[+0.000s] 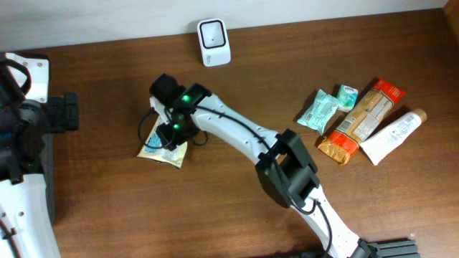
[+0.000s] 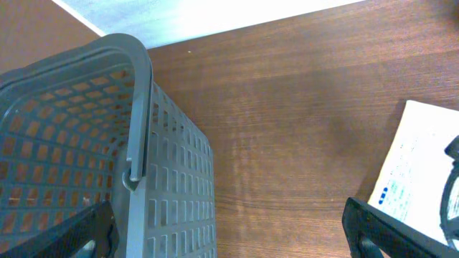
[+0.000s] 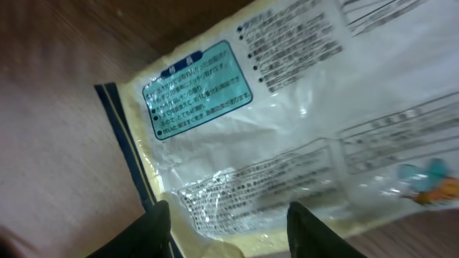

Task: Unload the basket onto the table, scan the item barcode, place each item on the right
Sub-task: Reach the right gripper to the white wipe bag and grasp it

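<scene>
The item, a pale yellow packet (image 1: 158, 148) with clear film and printed text, rests on the wooden table left of centre. My right gripper (image 1: 172, 131) is down on it. In the right wrist view the packet (image 3: 301, 122) fills much of the frame. One crinkled corner sits between the jaws of the right gripper (image 3: 231, 233), which are half apart and touch its edges. I cannot make out a barcode in the print. A white scanner (image 1: 214, 41) stands at the table's back edge. My left gripper (image 2: 229, 236) hangs open and holds nothing, beside a grey basket (image 2: 172, 186).
Several other items lie at the right: green sachets (image 1: 326, 107), an orange-brown bar packet (image 1: 366, 118) and a white tube (image 1: 393, 135). The pale yellow packet (image 2: 419, 165) lies by the left gripper's right finger.
</scene>
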You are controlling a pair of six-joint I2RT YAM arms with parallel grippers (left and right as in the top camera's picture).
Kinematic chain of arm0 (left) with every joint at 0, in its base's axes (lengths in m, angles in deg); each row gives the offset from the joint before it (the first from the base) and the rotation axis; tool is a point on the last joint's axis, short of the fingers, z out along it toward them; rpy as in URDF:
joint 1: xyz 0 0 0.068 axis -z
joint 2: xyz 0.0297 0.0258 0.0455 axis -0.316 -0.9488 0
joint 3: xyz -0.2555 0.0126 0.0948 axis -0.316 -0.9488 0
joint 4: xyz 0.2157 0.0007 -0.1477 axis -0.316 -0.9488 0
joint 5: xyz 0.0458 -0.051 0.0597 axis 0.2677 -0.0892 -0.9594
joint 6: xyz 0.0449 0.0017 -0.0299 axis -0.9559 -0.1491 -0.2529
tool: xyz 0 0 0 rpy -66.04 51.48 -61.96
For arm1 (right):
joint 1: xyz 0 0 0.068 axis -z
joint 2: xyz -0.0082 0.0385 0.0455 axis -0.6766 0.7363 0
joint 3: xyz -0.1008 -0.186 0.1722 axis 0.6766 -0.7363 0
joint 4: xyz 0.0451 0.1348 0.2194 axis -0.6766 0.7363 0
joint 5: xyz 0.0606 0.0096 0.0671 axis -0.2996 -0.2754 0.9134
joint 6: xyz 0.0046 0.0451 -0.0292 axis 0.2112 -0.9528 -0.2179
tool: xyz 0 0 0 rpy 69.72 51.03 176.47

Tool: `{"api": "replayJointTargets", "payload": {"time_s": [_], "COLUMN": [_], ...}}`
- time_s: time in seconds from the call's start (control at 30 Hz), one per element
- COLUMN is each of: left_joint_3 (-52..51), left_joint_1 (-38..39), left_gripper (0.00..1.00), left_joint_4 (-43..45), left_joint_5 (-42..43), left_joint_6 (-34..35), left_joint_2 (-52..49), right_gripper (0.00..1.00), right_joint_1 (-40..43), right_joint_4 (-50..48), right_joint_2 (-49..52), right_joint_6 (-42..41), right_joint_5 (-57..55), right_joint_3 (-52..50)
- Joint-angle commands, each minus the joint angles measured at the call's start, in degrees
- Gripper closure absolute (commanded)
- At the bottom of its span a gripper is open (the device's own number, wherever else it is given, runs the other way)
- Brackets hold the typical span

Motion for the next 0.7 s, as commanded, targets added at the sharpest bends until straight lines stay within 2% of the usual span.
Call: {"api": "replayJointTargets", "payload": {"time_s": [0.0, 0.1, 0.23, 0.4, 0.5, 0.67], "left_joint_3": [0.57, 0.57, 0.57, 0.57, 0.57, 0.57], "left_joint_1": [-0.24, -0.24, -0.24, -0.24, -0.24, -0.24], "left_gripper": [0.01, 0.01, 0.01, 0.01, 0.01, 0.01], "left_joint_4": [0.07, 0.07, 0.07, 0.07, 0.07, 0.07], "left_joint_5": [0.35, 0.35, 0.35, 0.35, 0.35, 0.35], "left_joint_6": [-0.68, -0.68, -0.68, -0.68, -0.68, -0.68], "left_joint_2": [0.17, 0.17, 0.17, 0.17, 0.17, 0.17], "right_gripper": [0.49, 0.49, 0.48, 0.45, 0.44, 0.34], "right_joint_1": [-0.9, -1.33, -1.05, 2.97, 5.86, 8.17], "right_joint_4": [-0.33, 2.12, 9.99, 17.86, 18.18, 11.93], "right_joint_2": [2.27, 3.19, 3.34, 3.3, 3.28, 3.3], "right_joint_6": [-1.09, -1.09, -0.35, -0.22, -0.2, -0.22], "right_joint_5": [-2.32, -2.32, -3.98, -8.85, -2.93, 14.1], "right_joint_3": [-0.46, -0.48, -0.48, -0.48, -0.44, -0.44]}}
